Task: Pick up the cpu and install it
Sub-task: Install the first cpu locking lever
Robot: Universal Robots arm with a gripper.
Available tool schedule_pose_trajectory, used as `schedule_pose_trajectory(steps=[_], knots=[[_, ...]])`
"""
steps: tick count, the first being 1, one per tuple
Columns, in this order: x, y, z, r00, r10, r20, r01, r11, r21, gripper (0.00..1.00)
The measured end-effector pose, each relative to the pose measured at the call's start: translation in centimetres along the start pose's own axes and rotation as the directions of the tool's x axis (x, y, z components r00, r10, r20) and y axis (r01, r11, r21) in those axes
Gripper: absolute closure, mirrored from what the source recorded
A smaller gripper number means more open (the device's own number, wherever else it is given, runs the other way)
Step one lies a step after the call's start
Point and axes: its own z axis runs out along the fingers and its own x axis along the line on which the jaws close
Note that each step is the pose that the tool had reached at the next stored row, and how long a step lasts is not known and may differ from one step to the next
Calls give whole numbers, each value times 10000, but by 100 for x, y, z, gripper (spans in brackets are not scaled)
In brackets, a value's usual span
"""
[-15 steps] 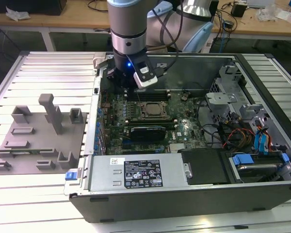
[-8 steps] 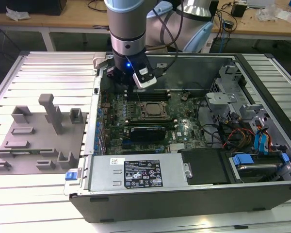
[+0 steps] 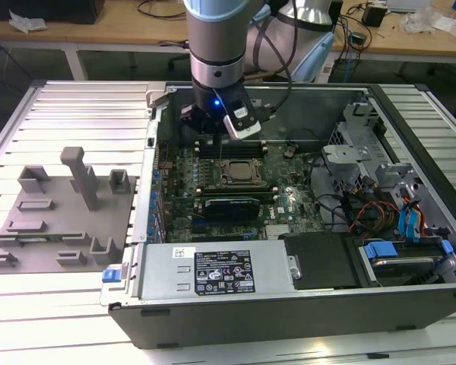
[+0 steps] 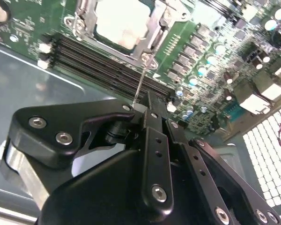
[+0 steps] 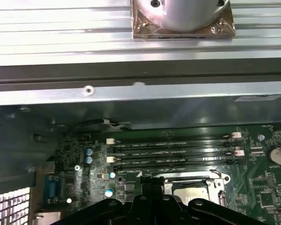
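The arm hangs over the far part of an open computer case [image 3: 304, 304] that lies on a ribbed metal tabletop [image 3: 76, 106], with the gripper [image 3: 213, 129] low above the green motherboard [image 3: 289, 201], over the rows of black memory slots [image 3: 216, 148] just beyond the processor socket [image 3: 238, 173]. In the second wrist view the gripper [image 4: 150, 105] has its black fingers [image 4: 152, 136] drawn together into a narrow stance with nothing large between them; their tips meet close to a thin metal lever [image 4: 141, 82] that rises from the socket [image 4: 122, 28] edge, though whether they actually pinch it cannot be told. The cpu [image 4: 118, 23], its pale silvery lid facing up, sits flat inside the socket frame, so it is already in place on the board rather than in the gripper's hold. In the first wrist view the cpu [image 5: 189, 192] appears within the socket [image 5: 215, 183], next to the memory slots [image 5: 173, 150] and the case's far wall [image 5: 140, 105]. On the exterior view's left, a grey fixture plate [image 3: 61, 220] with upright blocks rests on the tabletop, well apart from the gripper. Near the front of the case lies a grey power supply [image 3: 216, 270] with labels, and on the exterior view's right sit drive bays with blue tabs [image 3: 380, 249].
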Motion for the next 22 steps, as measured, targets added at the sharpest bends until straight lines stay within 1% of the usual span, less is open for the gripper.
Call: schedule_pose_trajectory(steps=[6, 13, 15, 17, 19, 22], knots=[[-111, -38, 4, 10000, 34, -5, -34, 10000, -1, 89], [-116, -41, 6, 10000, 47, -2, -47, 10000, 1, 89], [-122, -43, 13, 9999, 119, 15, -119, 9999, 3, 89], [-126, -44, 21, 9997, 249, 48, -249, 9997, 13, 89], [-133, -47, 32, 9989, 461, 103, -462, 9989, 44, 89], [-139, -50, 45, 9977, 658, 154, -659, 9978, 63, 89]])
